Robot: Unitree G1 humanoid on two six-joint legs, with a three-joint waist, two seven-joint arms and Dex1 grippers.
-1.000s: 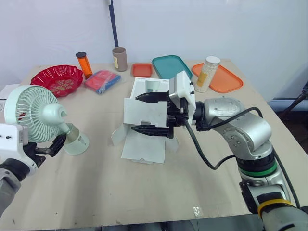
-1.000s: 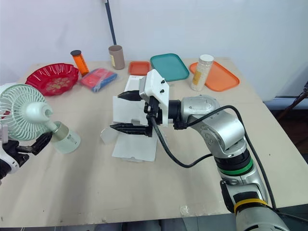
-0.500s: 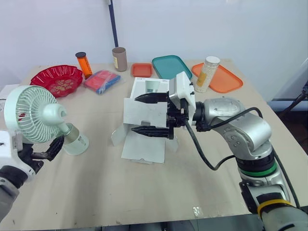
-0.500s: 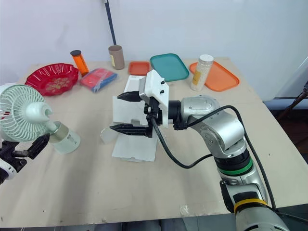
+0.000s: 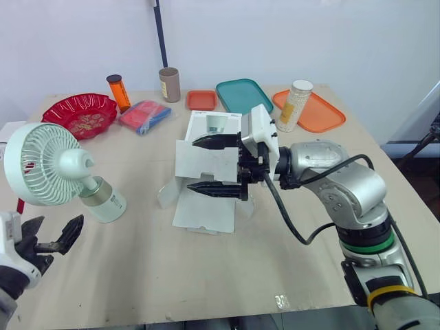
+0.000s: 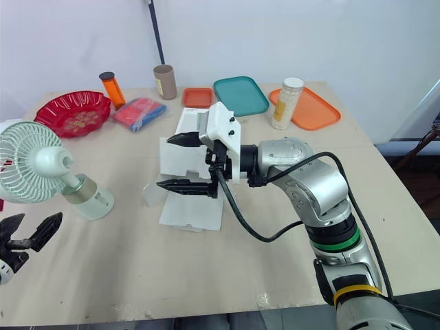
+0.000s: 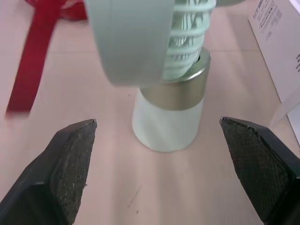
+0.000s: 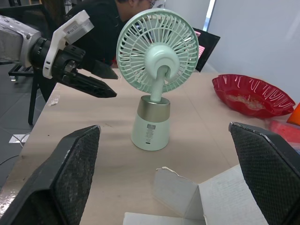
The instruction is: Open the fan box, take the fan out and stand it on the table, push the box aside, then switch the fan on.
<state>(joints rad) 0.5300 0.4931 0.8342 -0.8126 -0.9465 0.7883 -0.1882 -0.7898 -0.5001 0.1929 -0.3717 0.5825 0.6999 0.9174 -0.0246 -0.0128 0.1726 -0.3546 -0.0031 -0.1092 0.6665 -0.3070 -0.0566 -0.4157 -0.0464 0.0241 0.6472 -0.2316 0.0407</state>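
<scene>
Both hands gape empty: left hand (image 5: 53, 228) beside the fan (image 5: 47, 163), right hand (image 5: 194, 163) at the box (image 5: 206, 210).

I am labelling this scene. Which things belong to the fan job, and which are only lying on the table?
Job: fan; opened white box; left pincer, open; right pincer, open.
Lying about: red bowl; orange bottle; blue-red packet; brown cup; small orange tray; teal tray; large orange tray; white jar.
</scene>
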